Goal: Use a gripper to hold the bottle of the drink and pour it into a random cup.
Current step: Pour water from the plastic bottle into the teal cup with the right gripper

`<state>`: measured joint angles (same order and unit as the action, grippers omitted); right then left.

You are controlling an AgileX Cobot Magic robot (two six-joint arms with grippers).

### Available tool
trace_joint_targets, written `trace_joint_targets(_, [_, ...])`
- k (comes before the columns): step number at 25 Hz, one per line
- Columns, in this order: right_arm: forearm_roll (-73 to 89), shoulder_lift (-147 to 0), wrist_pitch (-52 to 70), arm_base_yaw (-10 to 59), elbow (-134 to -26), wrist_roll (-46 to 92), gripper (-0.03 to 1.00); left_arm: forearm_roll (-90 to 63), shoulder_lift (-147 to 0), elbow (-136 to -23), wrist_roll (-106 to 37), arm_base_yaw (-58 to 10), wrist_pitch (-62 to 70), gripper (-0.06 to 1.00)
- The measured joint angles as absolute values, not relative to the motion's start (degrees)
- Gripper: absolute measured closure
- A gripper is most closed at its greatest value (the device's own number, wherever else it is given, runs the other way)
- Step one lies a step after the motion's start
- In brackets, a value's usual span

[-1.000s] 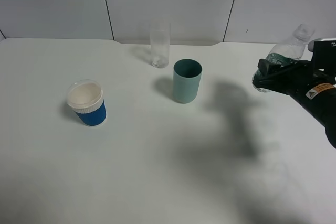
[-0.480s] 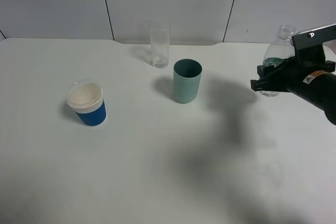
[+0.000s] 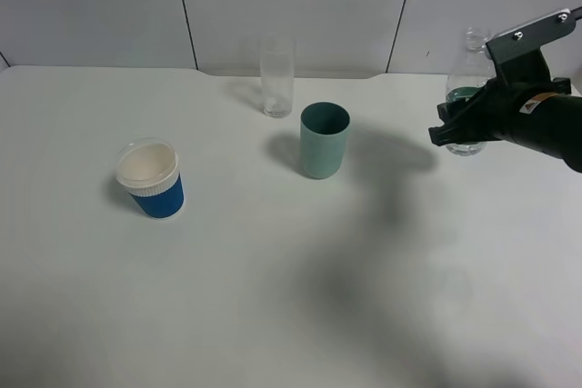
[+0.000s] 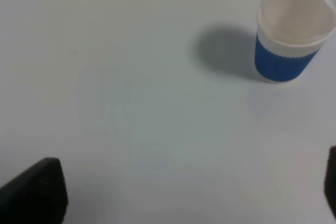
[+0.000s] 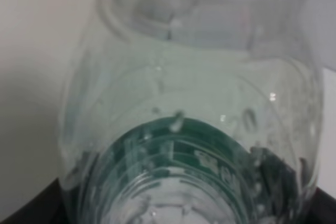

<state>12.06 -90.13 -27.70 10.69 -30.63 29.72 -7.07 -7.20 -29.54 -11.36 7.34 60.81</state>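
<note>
The bottle of the drink stands upright at the far right of the exterior high view, a small clear bottle with a dark green label. My right gripper is shut on its lower body. It fills the right wrist view as the bottle, with its green label seen through the plastic. The teal-green cup stands open-topped near the table's middle, well to the left of the bottle. My left gripper is open over bare table, only its dark fingertips showing.
A tall clear glass stands behind the teal cup near the back wall. A blue cup with a white rim stands at the left, also seen as the blue cup in the left wrist view. The white table stretches toward the front.
The bottle was tilted with its neck pointing up and to the right; it now stands upright. My right gripper turned with it and shifted slightly left and up.
</note>
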Motion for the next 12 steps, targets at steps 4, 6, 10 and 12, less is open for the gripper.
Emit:
trace_joint_targets(4, [12.06,-90.13,-21.76,10.69,-34.38,34.05,0.40,-7.07,-7.20,-29.54,-11.36,7.34,60.81,-0.05])
trace_joint_targets(6, [12.06,-90.13,-17.95,10.69,-36.50,37.74,0.40,-7.07,-7.20,-29.54,-11.36,7.34,60.81,-0.05])
trace_joint_targets(10, [12.00,-90.13,-11.76,10.69,-39.51,42.66,0.40,-7.07,-7.20,-29.54,-11.36,7.34,60.81,-0.05])
trace_joint_targets(12, [11.76,-90.13,-9.65,10.69,-40.48,43.34,0.40,-7.07,-7.20,-29.54,-11.36,7.34,60.81,-0.05])
